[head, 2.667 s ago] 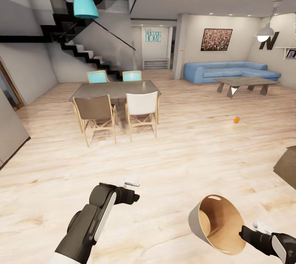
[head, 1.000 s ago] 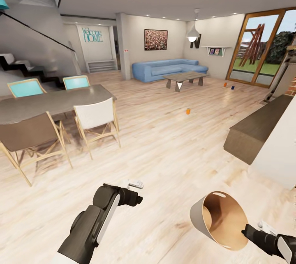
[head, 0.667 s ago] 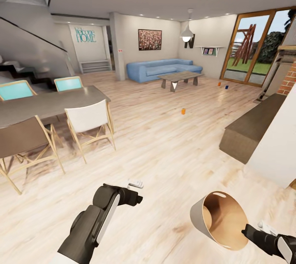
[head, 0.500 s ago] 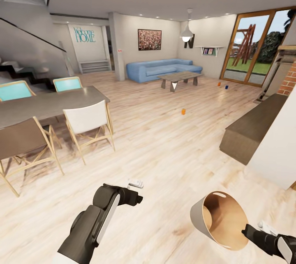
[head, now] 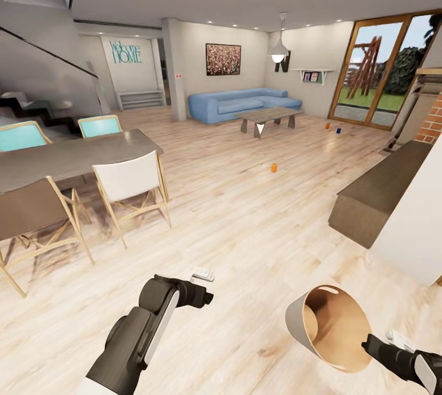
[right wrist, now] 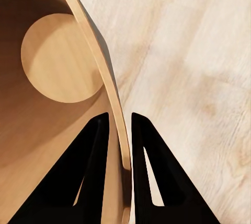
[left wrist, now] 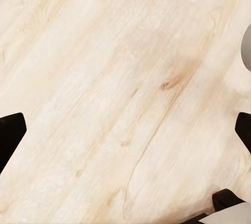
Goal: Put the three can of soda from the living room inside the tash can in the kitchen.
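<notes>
Nearest, the right gripper [right wrist: 119, 130] is pinched on the wall of the tash can [head: 328, 327], one finger inside, one outside; the bin is carried tilted, its mouth facing up and back, nothing in it. Stiff thin rim, likely light, so the wall pinch should do, though it may swing. Left gripper [head: 201, 274] hangs over bare wood floor [head: 245, 223]; its dark fingertips sit wide apart, holding nothing. Farther out, one orange can [head: 274, 167] stands alone on the floor. To the right of the coffee table [head: 267, 117], near the glass doors [head: 380, 69], a second orange can [head: 327, 126] and the blue can [head: 338, 130] stand just beside each other. Cans look small, rigid, smooth, probably slippery; grasp across the side, mid-height.
</notes>
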{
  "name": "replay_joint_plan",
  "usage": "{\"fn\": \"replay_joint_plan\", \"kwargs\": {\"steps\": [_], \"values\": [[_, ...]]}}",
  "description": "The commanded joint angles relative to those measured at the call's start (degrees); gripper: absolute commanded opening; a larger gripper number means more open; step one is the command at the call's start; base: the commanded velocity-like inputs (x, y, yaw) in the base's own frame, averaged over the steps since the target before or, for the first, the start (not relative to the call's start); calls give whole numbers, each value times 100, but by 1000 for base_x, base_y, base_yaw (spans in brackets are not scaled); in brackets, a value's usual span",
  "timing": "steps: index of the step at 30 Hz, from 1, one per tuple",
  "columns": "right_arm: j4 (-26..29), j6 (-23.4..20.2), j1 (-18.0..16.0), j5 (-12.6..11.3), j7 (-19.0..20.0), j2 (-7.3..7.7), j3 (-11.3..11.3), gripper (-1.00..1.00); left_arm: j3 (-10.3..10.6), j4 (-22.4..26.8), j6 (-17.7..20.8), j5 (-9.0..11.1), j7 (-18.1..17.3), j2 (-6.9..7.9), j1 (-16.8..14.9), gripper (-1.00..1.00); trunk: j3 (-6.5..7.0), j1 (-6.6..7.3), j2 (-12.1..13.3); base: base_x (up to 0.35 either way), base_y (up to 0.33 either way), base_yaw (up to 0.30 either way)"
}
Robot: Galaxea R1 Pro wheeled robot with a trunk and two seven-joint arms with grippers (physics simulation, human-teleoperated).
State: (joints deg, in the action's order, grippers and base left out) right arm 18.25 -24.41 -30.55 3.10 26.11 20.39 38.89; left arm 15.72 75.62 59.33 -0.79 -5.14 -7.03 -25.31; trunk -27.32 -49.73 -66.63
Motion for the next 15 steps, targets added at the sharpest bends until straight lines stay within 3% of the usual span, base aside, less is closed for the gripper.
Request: {"fn": "replay_joint_plan", "kwargs": {"steps": [1, 15], "values": [[4, -24, -3, -102, 34, 0, 28, -100, 0, -1, 0, 0, 1, 0, 0, 100, 1, 0, 0, 2, 0, 0], [4, -20, -3, -107, 21, 0, 29, -100, 1, 4, -2, 0, 5, 2, 0, 100, 1, 0, 0, 0, 0, 0]]}}
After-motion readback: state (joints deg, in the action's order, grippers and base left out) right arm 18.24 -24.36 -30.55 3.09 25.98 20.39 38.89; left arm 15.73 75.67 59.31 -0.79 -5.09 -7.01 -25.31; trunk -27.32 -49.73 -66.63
